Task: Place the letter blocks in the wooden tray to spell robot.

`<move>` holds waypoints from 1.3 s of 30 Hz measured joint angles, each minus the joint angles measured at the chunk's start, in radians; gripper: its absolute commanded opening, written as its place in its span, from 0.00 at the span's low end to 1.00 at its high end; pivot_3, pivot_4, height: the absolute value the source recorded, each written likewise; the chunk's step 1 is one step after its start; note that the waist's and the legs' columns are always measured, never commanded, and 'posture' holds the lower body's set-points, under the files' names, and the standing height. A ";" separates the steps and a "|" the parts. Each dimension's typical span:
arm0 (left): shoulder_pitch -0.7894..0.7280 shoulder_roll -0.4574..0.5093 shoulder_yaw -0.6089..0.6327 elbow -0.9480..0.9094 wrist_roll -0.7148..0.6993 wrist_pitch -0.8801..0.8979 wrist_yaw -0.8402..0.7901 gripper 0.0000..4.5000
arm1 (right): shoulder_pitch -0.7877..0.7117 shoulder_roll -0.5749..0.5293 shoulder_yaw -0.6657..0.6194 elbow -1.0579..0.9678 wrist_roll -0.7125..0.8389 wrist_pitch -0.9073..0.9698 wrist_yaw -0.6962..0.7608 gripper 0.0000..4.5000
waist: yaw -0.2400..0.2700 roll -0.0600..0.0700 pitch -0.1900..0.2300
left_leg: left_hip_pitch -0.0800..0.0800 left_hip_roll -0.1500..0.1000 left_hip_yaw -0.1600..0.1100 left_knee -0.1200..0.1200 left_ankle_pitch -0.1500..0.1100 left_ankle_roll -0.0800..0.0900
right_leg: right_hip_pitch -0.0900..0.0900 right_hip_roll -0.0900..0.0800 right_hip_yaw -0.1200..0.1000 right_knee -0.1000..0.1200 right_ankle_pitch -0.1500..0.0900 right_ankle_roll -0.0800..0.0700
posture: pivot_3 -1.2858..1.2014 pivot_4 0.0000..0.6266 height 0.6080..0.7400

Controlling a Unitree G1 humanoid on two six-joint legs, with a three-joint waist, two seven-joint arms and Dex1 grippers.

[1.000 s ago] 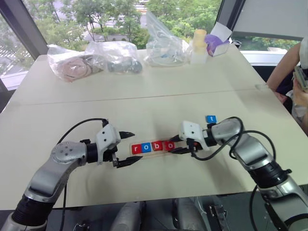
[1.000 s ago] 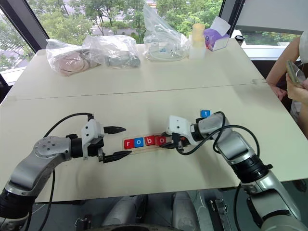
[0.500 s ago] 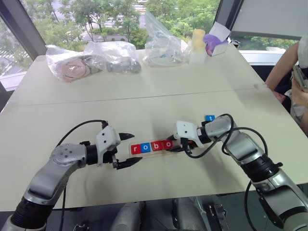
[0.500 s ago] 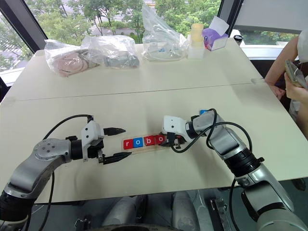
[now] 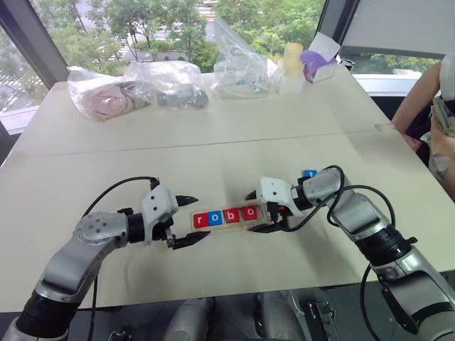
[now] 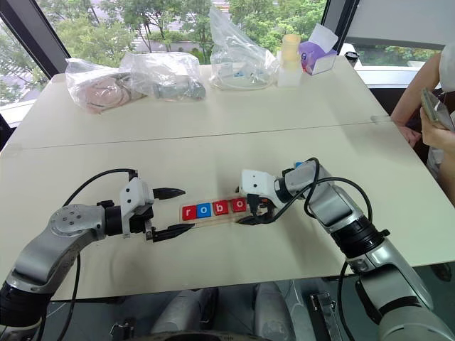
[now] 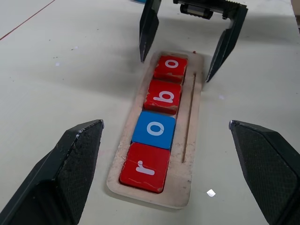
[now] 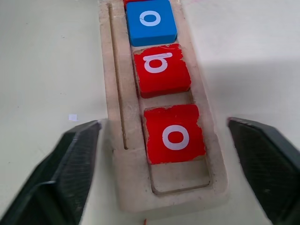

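The wooden tray (image 5: 260, 215) lies on the table between my two grippers. Its slot holds several letter blocks: red r (image 5: 200, 220), blue o (image 5: 215, 218), red b (image 5: 232, 215) and red o (image 5: 248, 212). The slot's last place (image 8: 180, 178), at the tray's right end, is bare. A blue t block (image 5: 310, 173) lies on the table behind my right forearm, partly hidden. My right gripper (image 5: 250, 213) is open, one finger on each side of the tray's right end and the red o (image 8: 173, 136). My left gripper (image 5: 203, 217) is open at the tray's left end, holding nothing.
Clear plastic bags (image 5: 167, 82) with items, a pale bottle (image 5: 293, 60) and a purple box (image 5: 318, 65) stand along the far edge. A person (image 5: 434, 106) holding a phone is at the table's right side. A seam (image 5: 199, 145) crosses the tabletop.
My right gripper has opened and let go of the red o, which now rests in the tray. The left gripper has not moved.
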 measured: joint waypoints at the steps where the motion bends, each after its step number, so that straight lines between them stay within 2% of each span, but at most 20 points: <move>1: 0.000 0.000 0.000 0.000 0.000 0.000 0.000 1.00 | -0.017 0.000 -0.003 0.012 0.000 -0.001 -0.002 0.99 | 0.000 0.000 0.000 | 0.000 0.000 0.000 0.000 0.000 0.000 | 0.000 0.000 0.000 0.000 0.000 0.000 | 0.52 0.24 1.00; 6: 0.000 0.000 0.000 -0.001 0.000 0.000 0.001 1.00 | -0.071 -0.021 -0.049 0.092 -0.010 -0.035 -0.023 0.99 | 0.002 0.000 0.000 | 0.000 0.000 0.000 0.000 0.000 0.000 | 0.000 0.000 0.000 0.000 0.000 0.000 | 0.52 0.24 1.00; 18: -0.001 0.000 -0.001 -0.001 0.000 0.000 -0.001 1.00 | -0.060 -0.042 -0.048 0.153 -0.043 -0.098 -0.038 0.99 | 0.000 0.000 0.000 | 0.000 0.000 0.000 0.000 0.000 0.000 | 0.000 0.000 0.000 0.000 0.000 0.000 | 0.52 0.24 1.00; 29: -0.002 0.001 0.000 -0.004 -0.002 0.007 -0.001 1.00 | -0.048 0.009 -0.042 0.176 -0.053 -0.121 -0.082 0.99 | 0.000 0.000 0.000 | 0.000 0.000 0.000 0.000 0.000 0.000 | 0.000 0.000 0.000 0.000 0.000 0.000 | 0.52 0.24 1.00; 39: 0.002 0.002 0.000 -0.018 -0.003 0.020 0.000 1.00 | -0.016 0.035 -0.040 0.112 -0.043 -0.058 -0.080 0.99 | 0.000 0.000 0.000 | 0.000 0.000 0.000 0.000 0.000 0.000 | 0.000 0.000 0.000 0.000 0.000 0.000 | 0.52 0.24 1.00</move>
